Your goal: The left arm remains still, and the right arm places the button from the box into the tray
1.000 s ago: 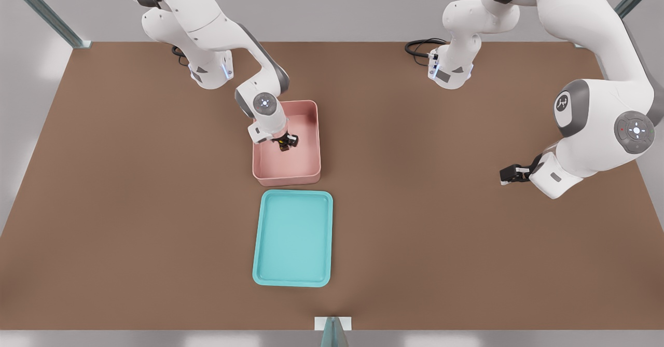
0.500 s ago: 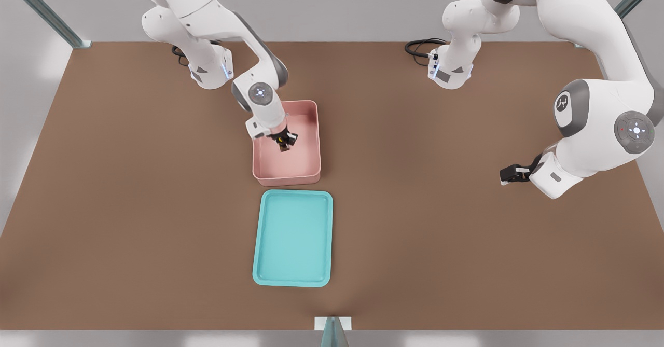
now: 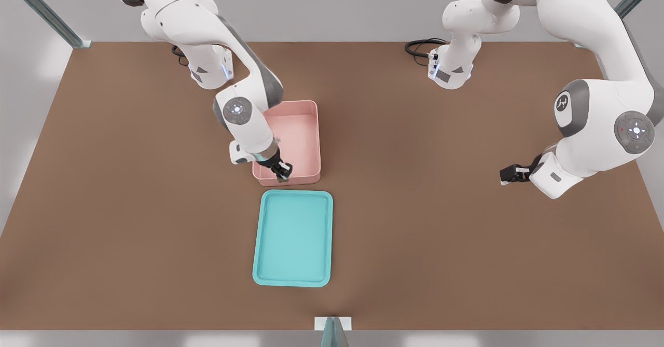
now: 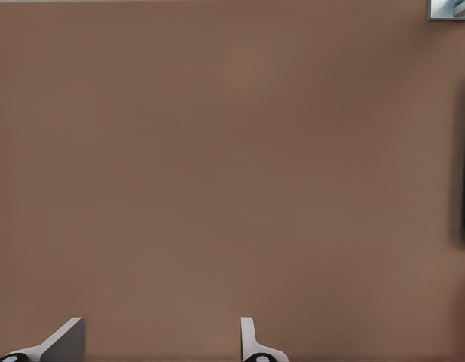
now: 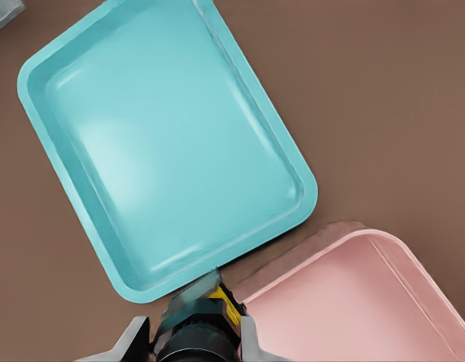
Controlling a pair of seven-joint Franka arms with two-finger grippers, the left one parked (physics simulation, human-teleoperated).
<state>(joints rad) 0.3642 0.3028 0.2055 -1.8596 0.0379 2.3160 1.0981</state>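
Button lifted, heading for the tray

The gripper (image 3: 282, 173), fingers clamped on the button (image 5: 221, 303), has moved from mid-box (image 3: 306, 124) to its near wall; tray (image 3: 293, 279) next.

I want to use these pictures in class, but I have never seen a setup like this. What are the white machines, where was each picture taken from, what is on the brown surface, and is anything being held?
These are simulator renders. The white machines are jointed robot arms. The front view looks down on a brown table. On it stand a pink box and, just in front of it, a shallow teal tray, with nothing in it. The working arm's gripper is over the box's wall nearest the tray. The right wrist view, taken from that arm's wrist, shows the gripper shut on a small button with a yellow cap. The left wrist view looks down from the other, parked arm: mostly bare table and a sliver of the tray.
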